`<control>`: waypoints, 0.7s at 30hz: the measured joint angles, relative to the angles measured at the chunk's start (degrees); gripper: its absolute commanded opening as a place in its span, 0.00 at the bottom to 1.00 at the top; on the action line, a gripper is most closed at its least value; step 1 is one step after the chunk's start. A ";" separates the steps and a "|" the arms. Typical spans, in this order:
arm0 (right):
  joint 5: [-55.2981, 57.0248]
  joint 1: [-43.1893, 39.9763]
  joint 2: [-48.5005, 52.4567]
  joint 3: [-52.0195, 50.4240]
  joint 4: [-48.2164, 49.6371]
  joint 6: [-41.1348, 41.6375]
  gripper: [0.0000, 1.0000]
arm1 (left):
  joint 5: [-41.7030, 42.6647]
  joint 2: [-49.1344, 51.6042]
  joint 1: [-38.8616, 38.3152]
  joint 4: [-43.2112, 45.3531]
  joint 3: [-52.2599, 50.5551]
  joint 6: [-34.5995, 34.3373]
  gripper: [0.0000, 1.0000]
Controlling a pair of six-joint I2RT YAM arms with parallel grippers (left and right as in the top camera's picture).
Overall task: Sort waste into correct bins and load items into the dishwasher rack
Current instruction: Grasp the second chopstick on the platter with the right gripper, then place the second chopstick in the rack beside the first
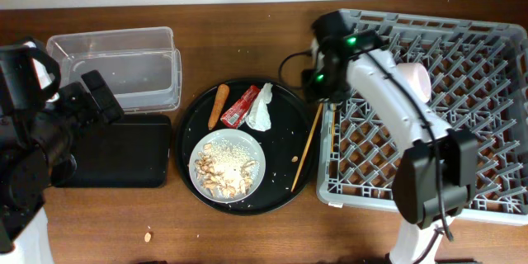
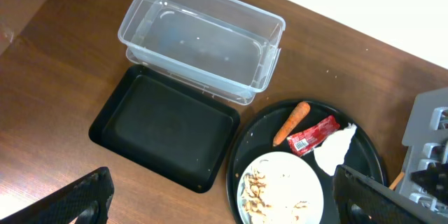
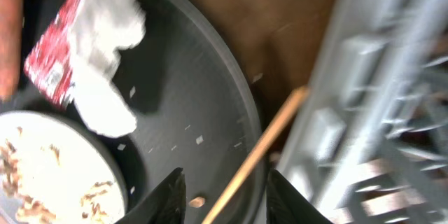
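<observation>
Evidently the chopstick step is the one in hand: the right gripper (image 3: 227, 199) is hovering with its two fingers spread apart on either side of a thin wooden chopstick (image 3: 260, 148), pinching nothing yet. The stick is lying slanted across the right rim of the large round black tray (image 3: 203, 98), its upper end pointing toward the large square grey plastic dishwasher rack (image 3: 364, 77) just beside it. Further in on the tray, a crumpled white tissue (image 3: 105, 49) is resting against a red snack wrapper (image 3: 59, 52), an orange carrot piece (image 1: 219, 106) is lying beside them, and a pale grey-white round plate (image 1: 247, 183) is carrying crumbly rice-like food scraps (image 1: 223, 169). What looks like a white round bowl (image 1: 419, 82) is sitting in the rack, partly behind the arm. Across the table, the left gripper (image 2: 220, 175) is hanging wide open and empty above the shallow black rectangular tray (image 2: 164, 129), with the clear plastic rectangular tub (image 2: 203, 42) touching that tray's far edge; both bins are holding nothing visible. So the sorting is looking barely begun. The next move is probably calling for the right fingers to drop squarely astride the thin stick and close low enough to catch it, since it is lying flat and could roll or slip off the rim.
</observation>
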 measured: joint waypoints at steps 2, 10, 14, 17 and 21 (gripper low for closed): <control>2.16 4.66 0.02 -3.54 2.05 3.06 0.31 | -0.02 0.00 0.00 0.11 0.00 0.00 0.99; 23.65 14.01 0.28 -15.23 6.32 26.80 0.40 | -0.02 0.00 0.00 0.02 0.00 0.00 0.99; 19.58 12.46 0.35 -20.94 13.38 27.89 0.27 | -0.02 -0.02 0.00 0.02 0.00 0.00 0.99; 17.86 13.00 0.59 -21.99 13.46 27.50 0.10 | 0.00 0.00 0.00 0.00 0.00 0.00 0.99; 17.05 13.07 0.63 -20.15 12.35 25.70 0.04 | 0.00 0.00 0.00 0.00 0.00 0.00 0.99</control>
